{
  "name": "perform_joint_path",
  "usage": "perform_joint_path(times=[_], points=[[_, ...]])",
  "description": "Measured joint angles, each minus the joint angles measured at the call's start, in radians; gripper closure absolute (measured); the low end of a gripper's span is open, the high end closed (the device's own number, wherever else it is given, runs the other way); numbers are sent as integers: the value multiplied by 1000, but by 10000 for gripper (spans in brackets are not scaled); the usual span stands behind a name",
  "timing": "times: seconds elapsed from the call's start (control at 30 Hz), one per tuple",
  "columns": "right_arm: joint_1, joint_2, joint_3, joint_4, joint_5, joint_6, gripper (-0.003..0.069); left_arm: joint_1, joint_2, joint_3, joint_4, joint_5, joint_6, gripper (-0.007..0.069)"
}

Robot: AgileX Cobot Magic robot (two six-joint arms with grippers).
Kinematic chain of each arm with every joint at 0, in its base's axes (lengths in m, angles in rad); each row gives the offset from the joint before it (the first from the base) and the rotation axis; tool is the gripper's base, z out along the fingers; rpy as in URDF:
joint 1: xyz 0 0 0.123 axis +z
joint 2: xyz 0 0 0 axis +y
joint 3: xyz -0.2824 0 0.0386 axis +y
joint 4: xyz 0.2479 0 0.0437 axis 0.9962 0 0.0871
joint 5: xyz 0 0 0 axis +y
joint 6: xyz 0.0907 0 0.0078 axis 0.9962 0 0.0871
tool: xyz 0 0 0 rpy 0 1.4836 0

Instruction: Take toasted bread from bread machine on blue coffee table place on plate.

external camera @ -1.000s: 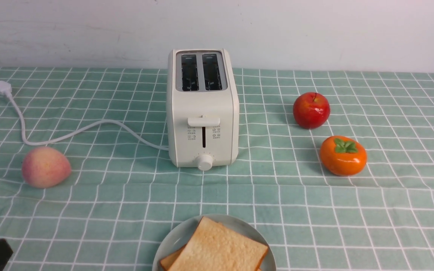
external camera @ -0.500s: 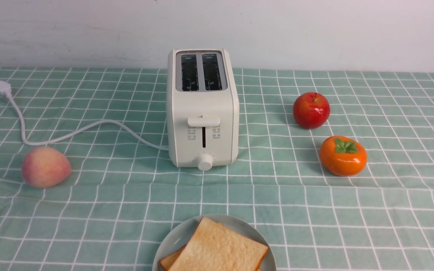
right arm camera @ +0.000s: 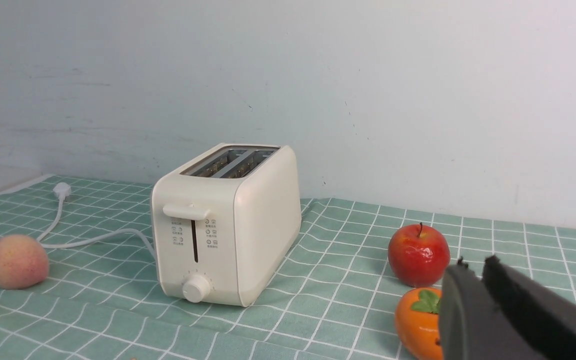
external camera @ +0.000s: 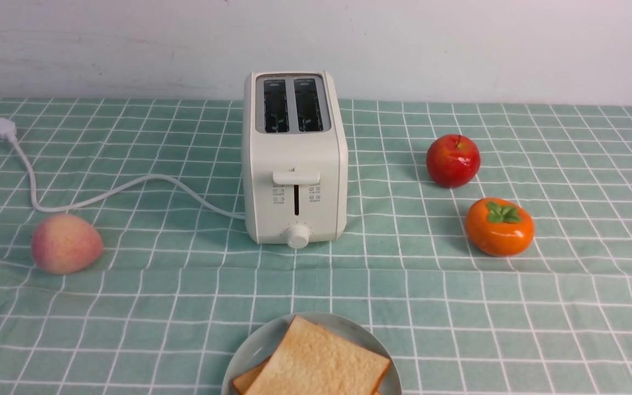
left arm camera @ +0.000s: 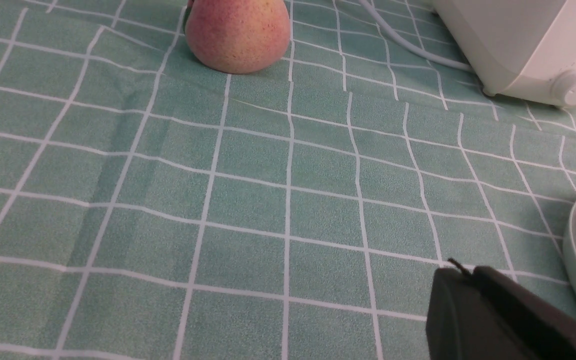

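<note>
The cream-white bread machine stands mid-table on the blue coffee table; both of its slots look dark and empty. Two slices of toasted bread lie stacked on the pale plate at the front edge. Neither arm shows in the front view. In the left wrist view my left gripper hangs shut and empty over the cloth, just beside the plate's rim. In the right wrist view my right gripper is shut and empty, in front of the fruit to the right of the bread machine.
A peach lies at the left, with the white power cord and its plug behind it. A red apple and an orange persimmon sit at the right. A pale wall runs behind the table.
The black tip of my left gripper, at the front view's lower left corner a second ago, has left that view. The bread, plate, bread machine and fruit have not moved.
</note>
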Motion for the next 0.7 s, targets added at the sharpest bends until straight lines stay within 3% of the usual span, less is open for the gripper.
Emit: perform_joint_path(times=[0.27, 0.37, 0.43, 0.6, 0.7], points=[[0, 0, 0, 13, 0, 0, 601, 0, 0, 0, 0, 0, 0, 602], [0, 0, 0, 130, -2, -22, 596, 0, 0, 0, 0, 0, 0, 596], [0, 0, 0, 282, -3, -112, 591, 0, 0, 0, 0, 0, 0, 596], [0, 0, 0, 446, -3, -267, 585, 0, 0, 0, 0, 0, 0, 596], [0, 0, 0, 474, -3, -291, 582, 0, 0, 0, 0, 0, 0, 596]])
